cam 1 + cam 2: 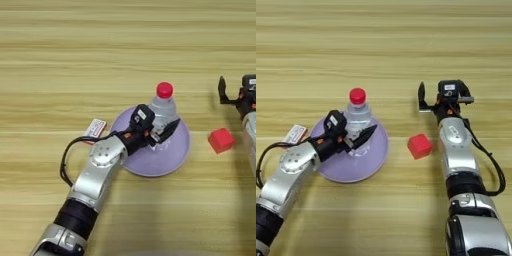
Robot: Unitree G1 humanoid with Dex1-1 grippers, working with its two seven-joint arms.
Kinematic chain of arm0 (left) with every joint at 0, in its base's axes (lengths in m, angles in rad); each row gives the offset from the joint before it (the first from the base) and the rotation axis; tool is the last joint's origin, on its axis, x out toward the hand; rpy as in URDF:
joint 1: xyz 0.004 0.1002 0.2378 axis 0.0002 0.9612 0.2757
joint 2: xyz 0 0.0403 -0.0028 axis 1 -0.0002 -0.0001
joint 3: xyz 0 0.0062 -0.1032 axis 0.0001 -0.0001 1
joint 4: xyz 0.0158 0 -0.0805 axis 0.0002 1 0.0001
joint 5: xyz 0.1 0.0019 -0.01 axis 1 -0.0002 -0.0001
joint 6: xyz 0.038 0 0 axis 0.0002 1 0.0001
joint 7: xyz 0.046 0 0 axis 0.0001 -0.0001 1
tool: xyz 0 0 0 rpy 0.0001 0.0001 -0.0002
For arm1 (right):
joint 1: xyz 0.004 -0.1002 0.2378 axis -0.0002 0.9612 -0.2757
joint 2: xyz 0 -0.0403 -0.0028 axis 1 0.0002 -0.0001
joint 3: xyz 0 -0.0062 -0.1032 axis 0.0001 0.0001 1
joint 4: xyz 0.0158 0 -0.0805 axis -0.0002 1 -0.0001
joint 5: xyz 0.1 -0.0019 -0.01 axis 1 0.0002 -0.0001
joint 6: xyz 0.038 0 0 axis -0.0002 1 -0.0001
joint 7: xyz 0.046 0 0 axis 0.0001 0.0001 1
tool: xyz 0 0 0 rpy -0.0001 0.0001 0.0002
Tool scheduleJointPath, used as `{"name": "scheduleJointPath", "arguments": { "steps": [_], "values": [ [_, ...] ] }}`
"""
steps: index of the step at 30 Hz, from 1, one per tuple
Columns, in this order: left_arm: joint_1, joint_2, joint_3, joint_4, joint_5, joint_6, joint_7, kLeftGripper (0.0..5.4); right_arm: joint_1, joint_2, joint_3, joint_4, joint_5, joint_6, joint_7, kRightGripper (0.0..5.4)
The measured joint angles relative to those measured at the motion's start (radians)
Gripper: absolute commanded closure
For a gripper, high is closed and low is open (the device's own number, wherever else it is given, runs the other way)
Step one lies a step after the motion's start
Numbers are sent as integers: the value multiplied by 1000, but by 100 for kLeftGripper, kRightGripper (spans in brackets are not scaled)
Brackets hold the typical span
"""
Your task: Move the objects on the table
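- The bottle (357, 114) stands upright on the lilac plate (373, 157), near its middle, red cap up.
- It looks light, clear and slick, likely tippy; the body just below the shoulder seems the best place to grip.
- The left gripper (356, 136) has its fingers spread around the bottle's lower body.
- The red cube (420, 146) lies at 3 o'clock of the plate.
- The right gripper (443, 97), fingers apart, hovers at 1 o'clock of the cube.
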Motion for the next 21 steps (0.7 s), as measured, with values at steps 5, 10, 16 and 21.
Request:
{"name": "scheduleJointPath", "arguments": {
  "steps": [5, 10, 16, 21],
  "values": [
    [-17, 29, 106, -64, -42, 26, 23, 226, 0, 0, 0, 0, 0, 0, 0, 0],
    [-50, 66, 195, -165, -78, 66, 53, 227, -1, 0, 0, 12, 0, 0, -1, 0],
    [-96, 137, 318, -148, -97, 64, 112, 227, -3, 0, 1, 20, -1, -2, -2, 0],
    [-104, 179, 373, -18, -83, 39, 140, 229, -4, 1, 3, 21, -1, -8, -2, 0]
  ]
}}
